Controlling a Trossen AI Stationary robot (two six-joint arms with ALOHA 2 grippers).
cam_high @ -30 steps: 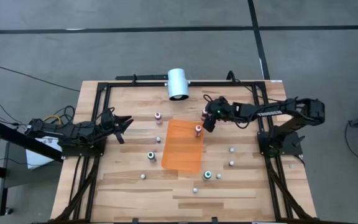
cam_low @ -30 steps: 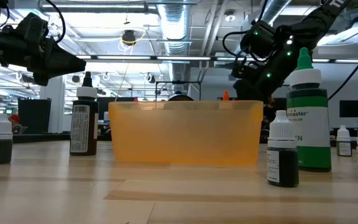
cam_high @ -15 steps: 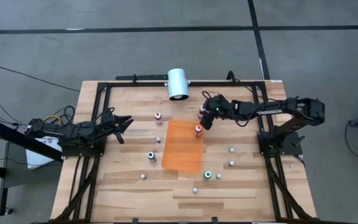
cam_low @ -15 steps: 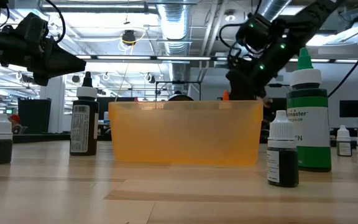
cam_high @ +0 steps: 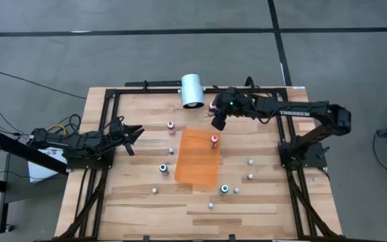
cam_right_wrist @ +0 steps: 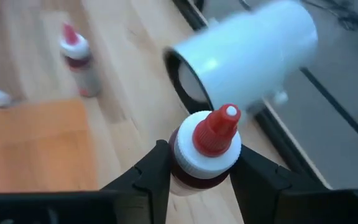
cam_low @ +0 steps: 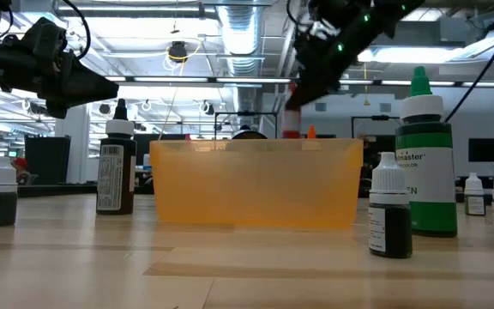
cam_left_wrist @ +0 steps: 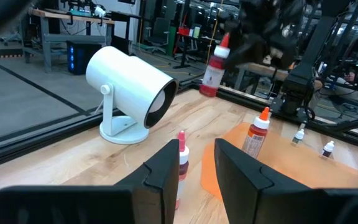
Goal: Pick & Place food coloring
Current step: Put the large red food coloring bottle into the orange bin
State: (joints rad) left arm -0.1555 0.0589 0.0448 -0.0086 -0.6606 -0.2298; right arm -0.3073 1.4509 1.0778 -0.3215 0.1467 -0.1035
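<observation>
My right gripper (cam_high: 218,119) hangs above the table's far middle, near the white cylinder, shut on a red-topped food coloring bottle (cam_right_wrist: 205,146). The left wrist view shows that bottle (cam_left_wrist: 214,68) in the air. A second red-topped bottle (cam_high: 214,140) stands in the orange tray (cam_high: 195,161). Several more bottles stand on their bases on the wood: a pink-topped one (cam_high: 171,126), two teal-topped ones (cam_high: 163,168) (cam_high: 224,189) and small whitish ones. My left gripper (cam_high: 134,132) waits partly open at the table's left. My right gripper pinches the bottle's dark body just under its white collar (cam_right_wrist: 182,174) between its two fingers, one on each side. The fingers come from the table's right, slanting down. The bottle is lifted clear of the table, cap up and slightly tilted.
A big white cylinder (cam_high: 193,90) lies on its stand at the far edge, close to the lifted bottle. Black frame rails (cam_high: 113,128) run along the table's sides and far edge. In the low view a tall green bottle (cam_low: 424,163) stands near the camera.
My right gripper has risen and shifted toward the far-left, nearer the white cylinder, taking the red-topped bottle up off the table with it. The wrist has tipped and rolled a little on the way.
</observation>
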